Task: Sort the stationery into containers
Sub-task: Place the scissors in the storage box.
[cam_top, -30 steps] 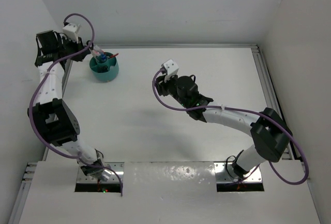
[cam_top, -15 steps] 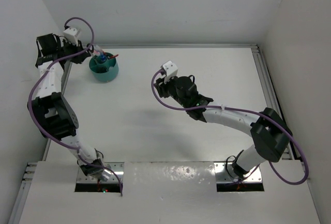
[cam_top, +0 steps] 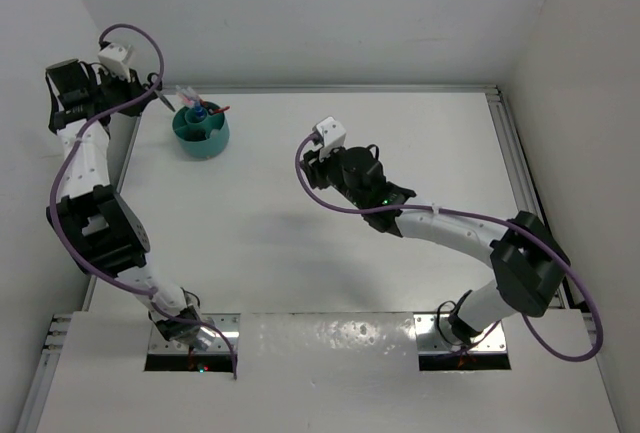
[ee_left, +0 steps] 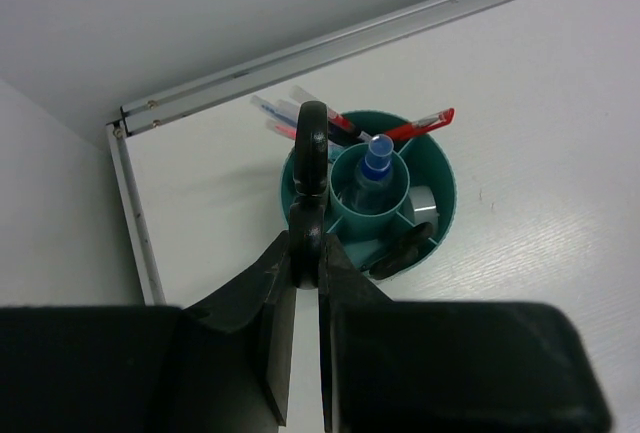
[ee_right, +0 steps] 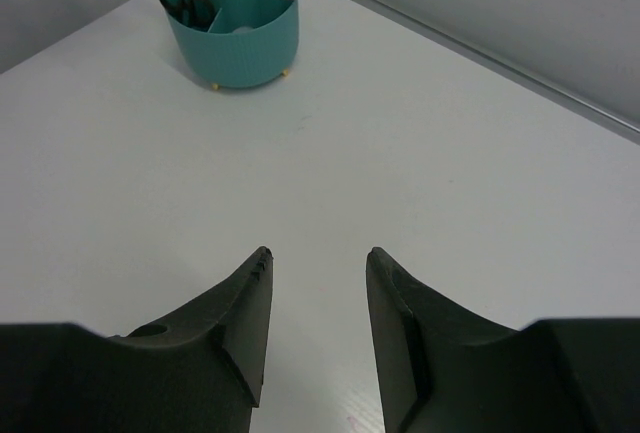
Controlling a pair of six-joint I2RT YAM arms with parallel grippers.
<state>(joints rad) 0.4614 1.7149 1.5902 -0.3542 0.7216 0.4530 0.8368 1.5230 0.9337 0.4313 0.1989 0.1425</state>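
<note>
My left jaws (ee_left: 306, 258) pinch shut on black scissors (ee_left: 312, 148), blades aimed at the teal organiser (ee_left: 447, 193), likely for stowing. Right jaws (ee_right: 318, 255) are half-open and empty.

We find the organiser (cam_top: 205, 145) at the far left of the worktop (cam_top: 420, 123), near its back edge. In its central cup stands the small bottle (ee_left: 377, 165). The pens (ee_left: 415, 125) lean in a compartment behind it, and one pair of scissors (ee_left: 400, 246) is in a nearer one. A second pair of scissors (ee_left: 312, 138) sits clamped in the left pincer (ee_left: 305, 245), at the organiser's left side. The right pincer (ee_right: 318, 283) hangs over mid-worktop, well apart.
</note>
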